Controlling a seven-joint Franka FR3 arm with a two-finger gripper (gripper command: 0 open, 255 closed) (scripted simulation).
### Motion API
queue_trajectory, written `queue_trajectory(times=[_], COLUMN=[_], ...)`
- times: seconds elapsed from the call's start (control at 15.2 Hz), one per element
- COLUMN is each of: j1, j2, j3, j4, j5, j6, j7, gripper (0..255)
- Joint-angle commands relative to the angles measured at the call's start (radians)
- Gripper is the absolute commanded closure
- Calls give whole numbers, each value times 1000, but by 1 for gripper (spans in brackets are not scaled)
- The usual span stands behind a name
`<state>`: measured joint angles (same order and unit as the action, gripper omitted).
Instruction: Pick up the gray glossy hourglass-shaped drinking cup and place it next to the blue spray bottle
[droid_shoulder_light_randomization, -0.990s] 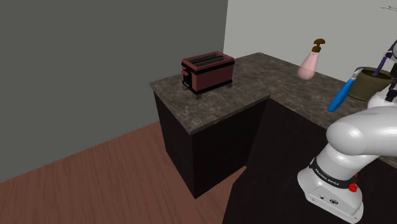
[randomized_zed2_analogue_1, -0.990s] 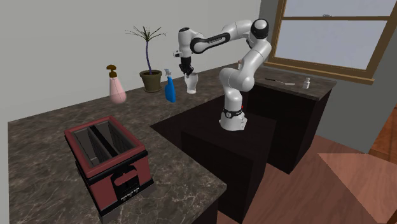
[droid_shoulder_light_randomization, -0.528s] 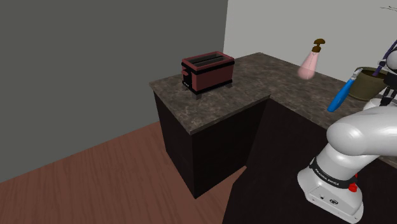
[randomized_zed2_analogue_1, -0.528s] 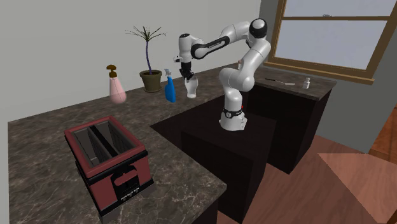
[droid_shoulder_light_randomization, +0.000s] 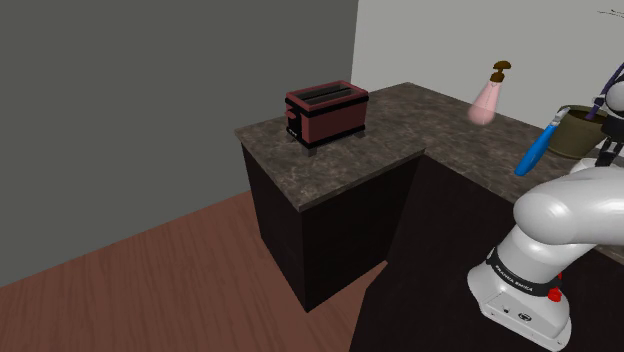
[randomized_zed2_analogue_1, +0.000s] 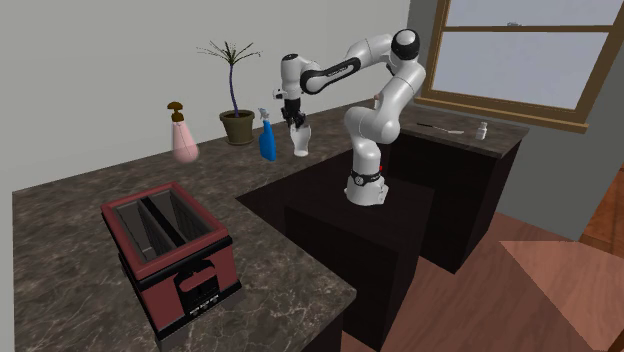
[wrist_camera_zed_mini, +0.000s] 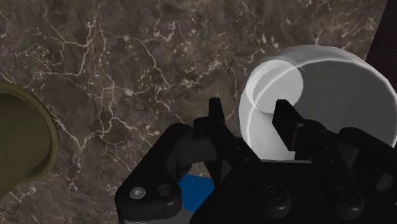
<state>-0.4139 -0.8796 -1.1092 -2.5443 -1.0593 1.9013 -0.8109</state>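
Grey-white and glossy, the cup (randomized_zed2_analogue_1: 299, 142) stands upright on the dark veined desk (randomized_zed2_analogue_1: 70, 212) in the upper middle of the second exterior view. It is just to the right of the blue spray bottle (randomized_zed2_analogue_1: 267, 138) — near it, not touching. Directly above the cup hangs the black gripper (randomized_zed2_analogue_1: 295, 123) at the end of the white arm (randomized_zed2_analogue_1: 385, 95).

Seen from the wrist camera, the fingers (wrist_camera_zed_mini: 216, 118) stand apart astride the cup's rim — one outside the wall, one over the hollow. A strip of desk shows between the outer finger and the cup, so they are spread and grip nothing.

An olive plant pot (randomized_zed2_analogue_1: 238, 127) sits just left of the bottle, a pink pump bottle (randomized_zed2_analogue_1: 184, 140) stands further left, and a red toaster (randomized_zed2_analogue_1: 170, 255) occupies the lower left. In the shoulder view the bottle lies at the far right, beside the pot.
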Motion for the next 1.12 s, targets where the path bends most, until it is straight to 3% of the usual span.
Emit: queue_trajectory(times=[0.0, 0.26, 0.53, 1.06], j1=[0, 0, -19, -19], j2=[0, 0, -31, -31], j3=[0, 0, 127, 127], j4=[0, 0, 49, 49], j5=[0, 0, 89, 89], j6=[0, 0, -111, -111], j7=[0, 0, -23, -23], gripper=[0, 0, 0, 0])
